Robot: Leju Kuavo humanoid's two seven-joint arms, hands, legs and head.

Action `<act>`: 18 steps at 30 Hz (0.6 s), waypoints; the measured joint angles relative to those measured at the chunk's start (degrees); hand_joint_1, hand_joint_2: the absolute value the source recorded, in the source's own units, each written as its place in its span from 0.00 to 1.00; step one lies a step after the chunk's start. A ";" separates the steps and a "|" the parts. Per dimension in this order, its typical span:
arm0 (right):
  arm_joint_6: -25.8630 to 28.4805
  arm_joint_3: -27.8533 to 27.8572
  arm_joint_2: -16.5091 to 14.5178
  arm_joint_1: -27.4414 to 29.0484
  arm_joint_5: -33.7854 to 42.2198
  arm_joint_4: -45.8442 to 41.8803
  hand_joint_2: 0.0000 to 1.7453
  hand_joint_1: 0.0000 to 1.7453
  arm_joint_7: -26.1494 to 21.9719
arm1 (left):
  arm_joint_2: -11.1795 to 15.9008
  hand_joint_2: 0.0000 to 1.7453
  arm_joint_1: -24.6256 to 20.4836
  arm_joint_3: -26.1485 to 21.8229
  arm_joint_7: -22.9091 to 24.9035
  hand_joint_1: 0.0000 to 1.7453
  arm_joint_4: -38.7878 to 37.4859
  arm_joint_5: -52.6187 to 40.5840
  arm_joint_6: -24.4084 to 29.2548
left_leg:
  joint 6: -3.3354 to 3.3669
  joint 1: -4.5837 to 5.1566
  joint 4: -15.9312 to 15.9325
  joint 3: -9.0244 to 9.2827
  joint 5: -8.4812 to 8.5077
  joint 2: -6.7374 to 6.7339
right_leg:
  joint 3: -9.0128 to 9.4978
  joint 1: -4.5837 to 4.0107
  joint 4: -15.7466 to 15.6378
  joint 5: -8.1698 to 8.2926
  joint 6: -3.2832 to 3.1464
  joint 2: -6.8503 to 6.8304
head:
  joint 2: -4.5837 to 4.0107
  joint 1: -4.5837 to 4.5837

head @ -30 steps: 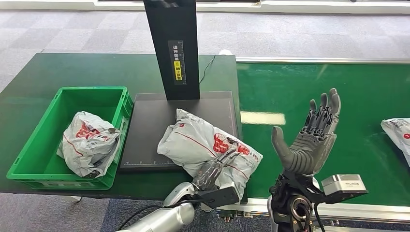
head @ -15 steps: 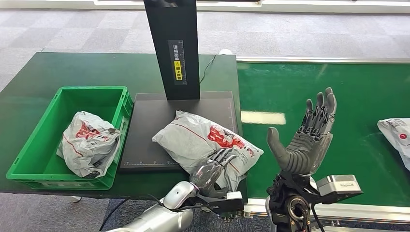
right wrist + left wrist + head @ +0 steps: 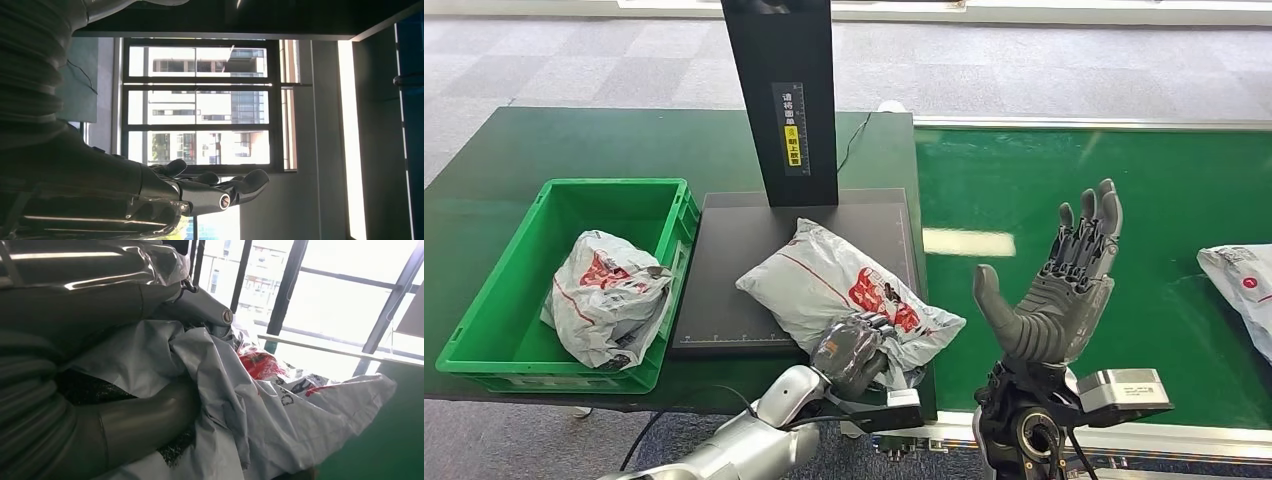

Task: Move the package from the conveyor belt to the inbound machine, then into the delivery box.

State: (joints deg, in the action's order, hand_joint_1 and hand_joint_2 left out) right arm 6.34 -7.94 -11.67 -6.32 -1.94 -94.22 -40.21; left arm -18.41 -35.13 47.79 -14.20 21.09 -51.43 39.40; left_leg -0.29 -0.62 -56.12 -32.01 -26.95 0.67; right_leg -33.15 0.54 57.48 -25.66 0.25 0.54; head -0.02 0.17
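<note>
Compared with a second ago, the left hand [image 3: 852, 352] has gone from fingers laid flat along the package [image 3: 844, 288] to curled tight into its near corner, and the bag has swung a bit so its far end now sits closer to the black post. So the left hand is grasping the package, and the left wrist view backs that up with the thumb [image 3: 125, 420] and the fingers [image 3: 200, 305] bunched into the grey plastic [image 3: 260, 410]. That package lies on the inbound machine [image 3: 734, 250], on the black scan plate, with its 4 o'clock corner hanging over toward the conveyor belt [image 3: 1164, 190]. Right hand [image 3: 1059, 290] is up over the belt at about 4 o'clock in the head view, palm released, fingers spread and pointing up, holding nothing (same in the right wrist view [image 3: 200, 192]). Over at 9 o'clock the delivery box [image 3: 494, 300] has one bagged parcel [image 3: 609, 295] in it, and another parcel [image 3: 1239, 280] lies on the belt at 3 o'clock, cut off by the frame edge.
</note>
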 joint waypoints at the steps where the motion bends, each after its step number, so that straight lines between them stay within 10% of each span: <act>1: 0.15 -0.11 0.06 0.09 -0.04 -0.08 1.00 0.00 0.00 | 0.06 1.00 -0.01 -0.61 -0.47 1.00 0.22 0.11 0.31 | 0.00 0.00 0.00 -0.01 0.00 0.00 | -0.02 0.00 0.00 0.00 0.00 0.00 | 0.00 0.01; 11: 1.95 -0.70 0.26 1.77 -0.78 -1.40 1.00 0.00 -0.01 | 1.36 1.00 2.88 -11.94 -11.87 1.00 9.21 2.06 0.91 | 0.00 0.00 -0.01 -0.30 0.01 -0.01 | -0.34 0.00 0.01 0.00 0.00 0.01 | 0.00 0.01; 18: 4.42 -0.82 0.83 4.05 -0.96 -2.97 1.00 0.00 -0.01 | 3.28 1.00 8.28 -22.81 -25.32 1.00 27.65 23.70 -2.43 | 0.00 0.00 -0.02 -0.56 0.00 -0.02 | -0.60 0.00 0.02 0.00 0.00 0.02 | 0.00 0.02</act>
State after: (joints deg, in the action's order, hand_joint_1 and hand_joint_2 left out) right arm 10.76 -8.76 -10.84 -2.27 -2.90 -97.19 -40.22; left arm -15.14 -26.85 24.98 -39.52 48.74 -27.73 36.96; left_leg -0.29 -0.62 -56.14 -32.57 -26.95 0.64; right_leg -33.75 0.54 57.50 -25.65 0.25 0.57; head -0.02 0.19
